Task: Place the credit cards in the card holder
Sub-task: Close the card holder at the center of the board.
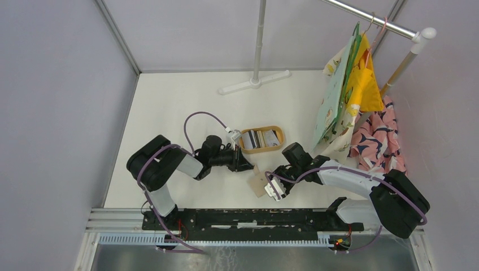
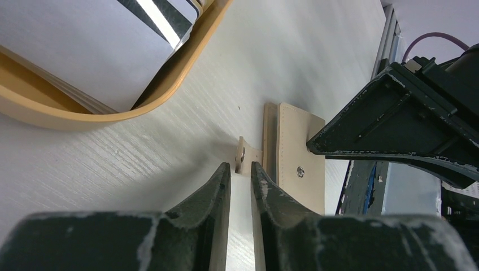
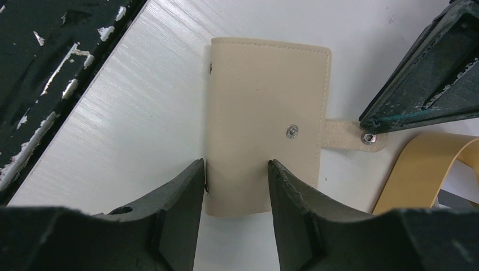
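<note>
Closest in, the right gripper (image 3: 234, 169) stands half open over the near end of the card holder (image 3: 265, 113), gripping nothing (pressing or hovering, I can't say). The holder lies flat and folded but unsnapped, its long axis running away from those jaws. Its snap tab (image 3: 347, 134) pokes sideways toward the left gripper (image 2: 241, 169), whose narrow jaws meet the tab's end; pinched or not, I cannot tell. The credit cards (image 1: 260, 139) lie in the oval wooden tray (image 1: 262, 151), nearer the left arm.

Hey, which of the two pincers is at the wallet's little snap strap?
The left pincer, its narrow jaws at the snap strap; the right pincer instead straddles the card holder body.
</note>
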`<act>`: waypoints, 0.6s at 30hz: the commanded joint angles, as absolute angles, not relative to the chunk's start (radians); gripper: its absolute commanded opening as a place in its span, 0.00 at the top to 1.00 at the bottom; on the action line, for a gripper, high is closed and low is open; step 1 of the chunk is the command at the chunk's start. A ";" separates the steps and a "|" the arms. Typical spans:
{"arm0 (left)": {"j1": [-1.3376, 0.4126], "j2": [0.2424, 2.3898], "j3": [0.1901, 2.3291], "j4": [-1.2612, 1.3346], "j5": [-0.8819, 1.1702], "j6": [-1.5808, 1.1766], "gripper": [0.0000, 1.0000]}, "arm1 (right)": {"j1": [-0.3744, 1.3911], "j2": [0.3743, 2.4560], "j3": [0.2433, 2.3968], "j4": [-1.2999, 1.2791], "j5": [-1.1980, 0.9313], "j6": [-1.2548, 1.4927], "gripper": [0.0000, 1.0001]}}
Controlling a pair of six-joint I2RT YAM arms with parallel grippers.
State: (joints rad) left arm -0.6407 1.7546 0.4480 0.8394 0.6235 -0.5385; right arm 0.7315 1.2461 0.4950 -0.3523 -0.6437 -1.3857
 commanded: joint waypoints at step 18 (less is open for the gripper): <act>-0.625 1.770 0.494 0.874 0.653 -0.563 0.86 | 0.743 1.267 0.508 -0.371 -0.626 -1.402 0.49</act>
